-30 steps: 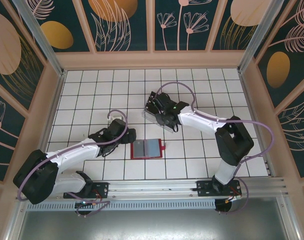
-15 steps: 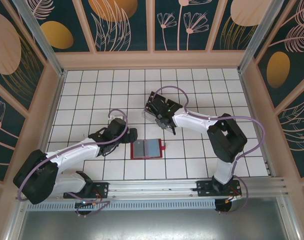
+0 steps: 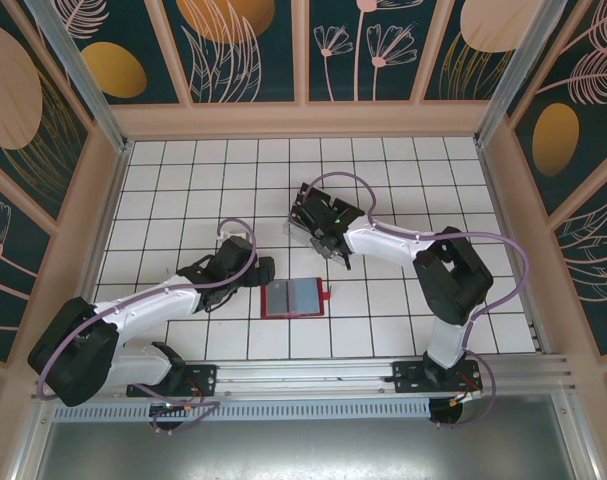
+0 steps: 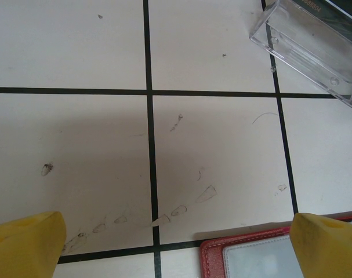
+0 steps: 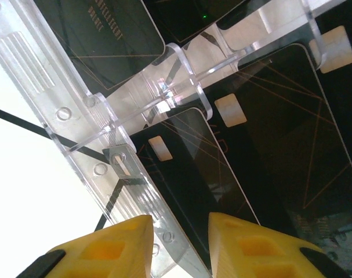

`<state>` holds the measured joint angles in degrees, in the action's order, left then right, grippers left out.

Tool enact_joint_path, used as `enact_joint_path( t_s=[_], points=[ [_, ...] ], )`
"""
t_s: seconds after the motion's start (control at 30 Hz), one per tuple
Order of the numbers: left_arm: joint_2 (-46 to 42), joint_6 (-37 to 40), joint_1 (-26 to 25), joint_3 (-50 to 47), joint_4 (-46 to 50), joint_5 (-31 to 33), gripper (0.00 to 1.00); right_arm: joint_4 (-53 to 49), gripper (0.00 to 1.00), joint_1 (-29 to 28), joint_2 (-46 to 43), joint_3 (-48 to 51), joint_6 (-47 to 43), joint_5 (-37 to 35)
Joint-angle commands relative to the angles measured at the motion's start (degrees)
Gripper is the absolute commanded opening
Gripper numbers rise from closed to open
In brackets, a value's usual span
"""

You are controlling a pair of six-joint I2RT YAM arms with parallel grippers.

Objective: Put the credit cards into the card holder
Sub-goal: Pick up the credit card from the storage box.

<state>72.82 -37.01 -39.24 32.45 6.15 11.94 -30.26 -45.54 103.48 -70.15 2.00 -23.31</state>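
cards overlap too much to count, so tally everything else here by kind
red wallet: 1
clear rack: 1
grippers: 2 (left gripper, right gripper)
total: 4

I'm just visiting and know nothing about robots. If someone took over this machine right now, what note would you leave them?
Left gripper: open wide, empty, hovering at the edge of the card holder.
Right gripper: at the clear rack, jaws narrow around one of the black credit cards; grip unclear.
Card holder: lying open on the table; the cards sit in the rack.
Done: no card visible in the holder.
Left: move every card across.
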Motion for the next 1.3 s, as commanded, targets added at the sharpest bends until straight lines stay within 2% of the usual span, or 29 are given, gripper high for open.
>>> enact_joint_path(
  t_s=[0.0, 0.17, 0.37, 1.07, 1.27],
  points=[
    [0.40, 1.23, 0.55, 0.73, -1.05, -0.48, 0.99, -0.59, 0.27, -0.20, 0.19, -0.41, -0.07, 1.54],
    [0.48, 1.24, 0.51, 0.64, -1.11, -0.34, 0.99, -0.76, 0.21, -0.25, -0.08, -0.29, -0.32, 3.66],
    [0.47, 1.24, 0.50, 0.51, -1.24, -0.17, 0.99, -0.75, 0.18, -0.25, -0.15, -0.07, -0.51, 4.77],
    [1.25, 1.67, 0.51, 0.60, -1.93, -0.34, 0.99, -2.34, 0.19, 0.10, 1.75, -0.65, -3.12, 1.62],
    [1.70, 1.81, 0.50, 0.90, -2.02, -0.44, 0.99, -2.26, 0.11, 0.28, 1.31, -1.16, -3.89, 2.03]
  ],
)
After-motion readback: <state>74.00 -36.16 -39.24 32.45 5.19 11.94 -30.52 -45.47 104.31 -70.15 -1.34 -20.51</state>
